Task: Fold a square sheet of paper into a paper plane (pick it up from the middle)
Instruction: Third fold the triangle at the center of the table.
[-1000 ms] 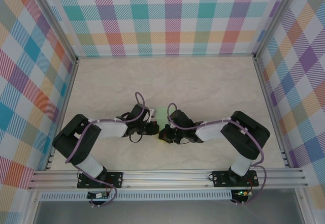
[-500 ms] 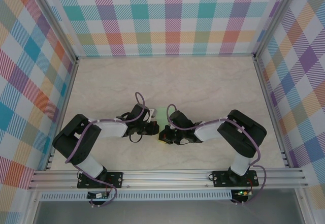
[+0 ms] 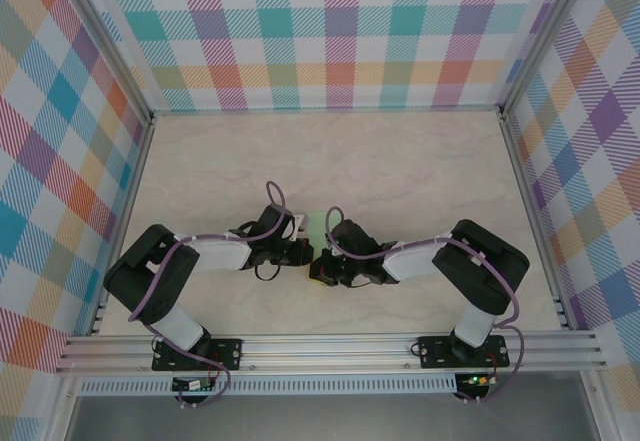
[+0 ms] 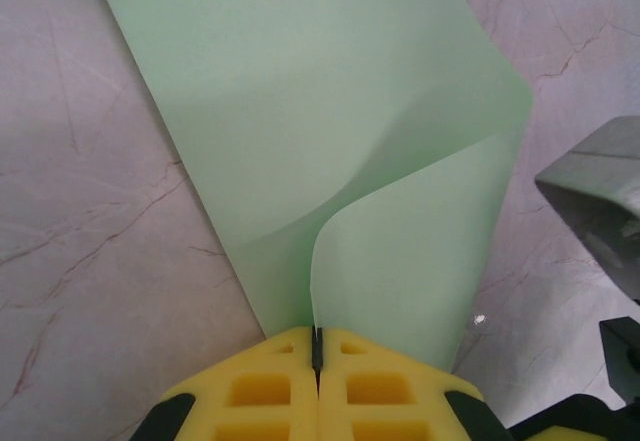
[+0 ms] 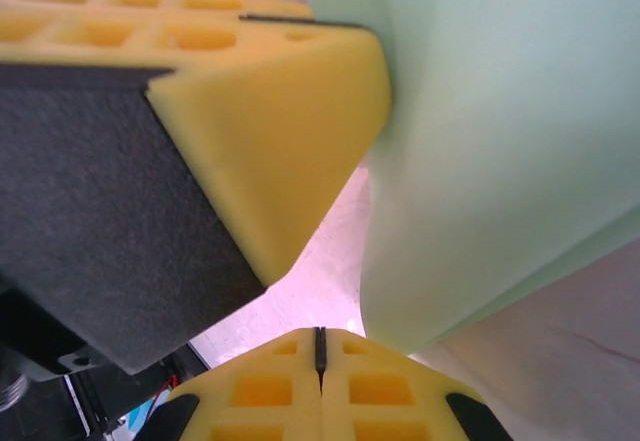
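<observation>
Left end effector (image 4: 316, 343): yellow pads pressed together, nipping near edge of sheet (image 4: 300, 111) at seam. Sheet runs straight ahead from tips, long axis away from arm, right flap curling up over rest, above counter (image 4: 70, 261) between arms. Right end effector (image 5: 320, 346): closed, tip just beside sheet's lower corner; grip on it unclear. Left arm has better hold. Paper thin, pale mint, smooth, floppy; pads pocketed foam; counter marbled, matte.

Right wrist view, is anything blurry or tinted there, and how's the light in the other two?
Right wrist: the left gripper's pad looms close and out of focus, the table tinted pink. Left wrist: sharp, evenly lit, a soft shadow under the curl of the square sheet of paper. Top external: even light, no glare.
</observation>
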### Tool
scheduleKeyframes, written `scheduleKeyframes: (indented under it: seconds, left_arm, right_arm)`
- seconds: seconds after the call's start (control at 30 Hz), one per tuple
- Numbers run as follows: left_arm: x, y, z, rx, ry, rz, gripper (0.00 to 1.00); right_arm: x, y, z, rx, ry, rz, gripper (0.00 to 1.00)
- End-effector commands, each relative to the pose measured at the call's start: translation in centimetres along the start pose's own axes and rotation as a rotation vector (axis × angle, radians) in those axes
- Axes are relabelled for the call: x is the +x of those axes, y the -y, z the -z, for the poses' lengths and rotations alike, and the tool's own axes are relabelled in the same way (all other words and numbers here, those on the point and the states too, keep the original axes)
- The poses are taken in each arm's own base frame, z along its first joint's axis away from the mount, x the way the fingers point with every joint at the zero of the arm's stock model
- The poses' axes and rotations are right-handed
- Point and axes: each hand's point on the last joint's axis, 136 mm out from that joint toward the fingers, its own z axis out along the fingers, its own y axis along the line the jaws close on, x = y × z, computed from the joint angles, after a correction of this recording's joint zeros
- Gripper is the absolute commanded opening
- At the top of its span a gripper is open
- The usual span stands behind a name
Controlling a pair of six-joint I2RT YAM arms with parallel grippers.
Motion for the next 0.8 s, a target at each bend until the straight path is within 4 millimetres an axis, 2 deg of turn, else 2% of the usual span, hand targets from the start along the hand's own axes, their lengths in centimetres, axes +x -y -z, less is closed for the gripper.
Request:
scheduleKeyframes:
  seconds: [0.0, 0.2, 0.33, 0.5, 0.6, 0.77]
  left_arm:
    - [2.6, -2.2, -0.5, -0.059, -0.079, 0.039, 0.05]
    - [2.7, -2.3, -0.5, -0.061, -0.083, 0.036, 0.05]
    - [2.8, -2.3, -0.5, -0.062, -0.085, 0.034, 0.05]
    - [2.9, -2.5, -0.4, -0.069, -0.089, 0.031, 0.05]
    - [2.9, -2.5, -0.6, -0.069, -0.089, 0.029, 0.05]
    - [2.9, -2.6, -0.6, -0.070, -0.093, 0.029, 0.05]
  right_arm:
    - [0.0, 1.2, -0.8, 0.030, -0.001, -0.009, 0.00]
    - [0.4, 3.3, -1.3, 0.081, -0.010, -0.043, 0.00]
    - [0.4, 0.9, -0.1, 0.018, 0.003, -0.004, 0.00]
    - [-0.7, -1.9, 2.3, -0.056, 0.070, 0.000, 0.01]
    - [-1.3, -1.2, 2.4, 0.004, 0.086, 0.017, 0.02]
    - [-2.5, -0.7, 1.7, -0.015, 0.085, -0.013, 0.02]
